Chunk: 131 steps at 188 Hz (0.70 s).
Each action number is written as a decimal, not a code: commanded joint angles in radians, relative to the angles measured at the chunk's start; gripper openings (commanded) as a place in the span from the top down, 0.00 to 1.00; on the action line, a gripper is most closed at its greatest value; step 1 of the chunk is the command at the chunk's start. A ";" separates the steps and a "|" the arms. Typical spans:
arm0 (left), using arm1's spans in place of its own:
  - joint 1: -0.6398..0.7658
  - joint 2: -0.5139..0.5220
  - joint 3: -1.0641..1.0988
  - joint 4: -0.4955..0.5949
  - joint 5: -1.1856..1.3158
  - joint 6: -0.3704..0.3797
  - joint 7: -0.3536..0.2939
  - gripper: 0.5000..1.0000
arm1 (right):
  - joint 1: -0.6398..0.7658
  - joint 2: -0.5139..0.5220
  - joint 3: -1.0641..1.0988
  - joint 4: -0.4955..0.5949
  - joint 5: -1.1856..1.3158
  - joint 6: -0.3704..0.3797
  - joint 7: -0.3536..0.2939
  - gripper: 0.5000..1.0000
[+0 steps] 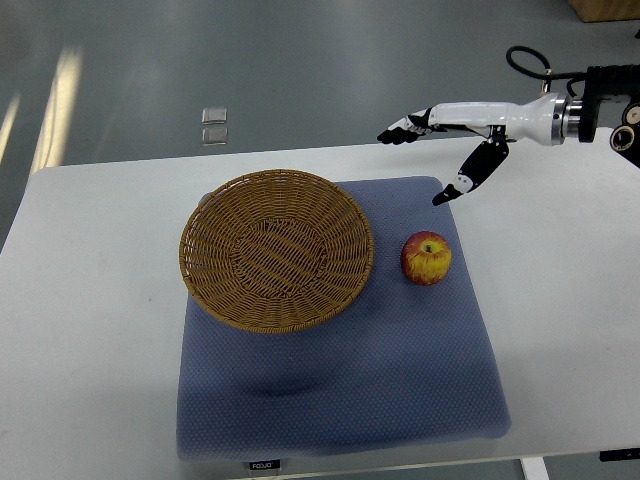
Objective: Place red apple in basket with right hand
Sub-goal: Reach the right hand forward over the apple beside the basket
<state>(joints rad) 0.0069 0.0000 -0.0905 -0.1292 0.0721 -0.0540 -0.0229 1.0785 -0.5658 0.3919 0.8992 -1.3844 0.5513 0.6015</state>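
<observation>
The right hand [450, 140] hovers with its fingers spread and empty above the desk's [90, 300] far edge, well apart from the red apple [427, 258], which sits stem-up on the blue mat [400, 380] just beside the wicker basket [277, 250]. To grasp well, it should probably descend over the apple from the basket-free side, closing thumb and fingers around its widest part. A small label [264, 465] on the mat's near edge is too blurred to read.

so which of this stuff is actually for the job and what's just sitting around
For the job:
apple, on the mat right of the basket
basket, holding nothing
right robot hand, open, above the table's far edge

Just there:
blue mat
white table
</observation>
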 commanded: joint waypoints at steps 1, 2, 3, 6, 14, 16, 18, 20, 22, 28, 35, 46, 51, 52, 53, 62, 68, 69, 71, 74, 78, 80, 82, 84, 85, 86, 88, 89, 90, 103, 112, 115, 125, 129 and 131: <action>0.001 0.000 0.000 0.002 0.000 0.005 0.000 0.00 | -0.002 0.004 -0.059 0.009 -0.016 -0.016 0.003 0.16; 0.001 0.000 0.000 0.002 0.000 0.005 0.000 0.00 | -0.002 0.004 -0.059 0.009 -0.016 -0.016 0.003 0.16; 0.001 0.000 0.001 0.002 0.000 0.005 0.000 0.00 | -0.002 0.006 -0.064 0.009 -0.018 -0.019 0.003 0.16; 0.001 0.000 0.000 0.002 0.000 0.005 0.000 0.00 | -0.003 0.007 -0.067 0.009 -0.018 -0.024 0.003 0.16; 0.001 0.000 0.000 0.002 0.000 0.006 0.000 0.00 | -0.005 0.012 -0.084 0.009 -0.021 -0.033 0.003 0.16; 0.001 0.000 0.000 0.002 0.000 0.006 0.000 0.00 | -0.006 0.014 -0.088 0.009 -0.021 -0.036 0.003 0.16; 0.001 0.000 0.000 0.002 0.000 0.006 0.000 0.00 | -0.006 0.014 -0.088 0.009 -0.021 -0.036 0.003 0.16; 0.001 0.000 0.000 0.002 0.000 0.006 0.000 0.00 | -0.006 0.014 -0.088 0.009 -0.021 -0.036 0.003 0.16; 0.001 0.000 0.000 0.002 0.000 0.006 0.000 0.00 | -0.006 0.014 -0.088 0.009 -0.021 -0.036 0.003 0.16; 0.002 0.000 0.000 0.002 0.000 0.006 0.000 0.00 | -0.009 0.017 -0.114 0.007 -0.021 -0.048 0.003 0.16; 0.004 0.000 0.000 0.002 0.000 0.006 0.000 0.00 | -0.022 0.017 -0.133 0.006 -0.021 -0.067 0.004 0.16; 0.004 0.000 0.000 0.002 0.000 0.006 0.000 0.00 | -0.031 0.017 -0.153 0.004 -0.022 -0.094 0.009 0.16; 0.004 0.000 0.000 0.002 0.000 0.006 0.000 0.00 | -0.037 0.017 -0.165 0.003 -0.022 -0.109 0.009 0.16; 0.004 0.000 0.000 0.002 0.000 0.006 0.000 0.00 | -0.037 0.017 -0.165 0.003 -0.022 -0.110 0.009 0.16; 0.005 0.000 0.000 0.002 0.000 0.006 0.000 0.00 | -0.038 0.017 -0.171 0.003 -0.022 -0.114 0.009 0.16; 0.005 0.000 0.000 0.003 0.000 0.006 0.000 0.00 | -0.043 0.018 -0.194 0.003 -0.022 -0.132 0.009 0.16; 0.005 0.000 0.000 0.003 0.000 0.006 0.000 0.00 | -0.045 0.018 -0.211 0.003 -0.022 -0.151 0.009 0.16; 0.005 0.000 0.000 0.003 0.000 0.006 0.000 0.00 | -0.045 0.018 -0.211 0.003 -0.022 -0.151 0.009 0.16; 0.005 0.000 0.000 0.003 0.000 0.006 0.000 0.00 | -0.046 0.018 -0.216 0.003 -0.022 -0.160 0.009 0.16; 0.005 0.000 0.000 0.003 0.000 0.008 0.000 0.00 | -0.049 0.018 -0.225 0.003 -0.022 -0.172 0.009 0.16; 0.005 0.000 0.000 0.003 0.000 0.008 0.000 0.00 | -0.051 0.018 -0.235 0.003 -0.022 -0.186 0.009 0.16; 0.004 0.000 0.000 0.003 0.000 0.006 0.000 0.00 | -0.051 0.018 -0.240 0.003 -0.022 -0.192 0.009 0.16; 0.004 0.000 0.000 0.003 0.000 0.008 0.000 0.00 | -0.051 0.018 -0.243 0.003 -0.022 -0.198 0.009 0.16; 0.005 0.000 0.000 0.003 0.000 0.008 0.000 0.00 | -0.051 0.018 -0.248 0.003 -0.022 -0.205 0.009 0.16; 0.005 0.000 0.000 0.003 0.000 0.008 0.000 0.00 | -0.051 0.018 -0.248 0.003 -0.022 -0.205 0.009 0.16; 0.005 0.000 0.000 0.003 0.000 0.008 0.000 0.00 | -0.051 0.018 -0.252 0.003 -0.022 -0.211 0.009 0.16; 0.005 0.000 0.000 0.003 0.000 0.008 0.000 0.00 | -0.051 0.018 -0.257 0.003 -0.022 -0.215 0.009 0.16; 0.005 0.000 0.000 0.003 0.000 0.008 0.000 0.00 | -0.051 0.018 -0.257 0.003 -0.022 -0.215 0.009 0.16; 0.004 0.000 0.000 0.003 0.000 0.008 0.000 0.00 | -0.051 0.018 -0.261 0.003 -0.022 -0.218 0.009 0.16; 0.004 0.000 0.000 0.003 0.000 0.008 0.000 0.00 | -0.051 0.018 -0.280 0.001 -0.022 -0.237 0.009 0.16; 0.004 0.000 0.000 0.003 0.000 0.008 0.000 0.00 | -0.052 0.018 -0.286 0.001 -0.022 -0.246 0.009 0.16; 0.005 0.000 0.000 0.003 0.000 0.008 0.000 0.00 | -0.054 0.018 -0.289 0.000 -0.022 -0.251 0.009 0.16; 0.004 0.000 0.000 0.003 0.000 0.008 0.000 0.00 | -0.063 0.018 -0.294 -0.005 -0.022 -0.263 0.009 0.16; 0.005 0.000 0.002 0.003 0.000 0.008 0.000 0.00 | -0.066 0.018 -0.294 -0.006 -0.024 -0.264 0.009 0.16; 0.004 0.000 0.000 0.003 0.000 0.008 0.000 0.00 | -0.068 0.018 -0.295 -0.008 -0.024 -0.268 0.009 0.16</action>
<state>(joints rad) 0.0109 0.0000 -0.0904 -0.1257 0.0721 -0.0460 -0.0231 1.0246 -0.5476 0.1072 0.8992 -1.4066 0.3054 0.6109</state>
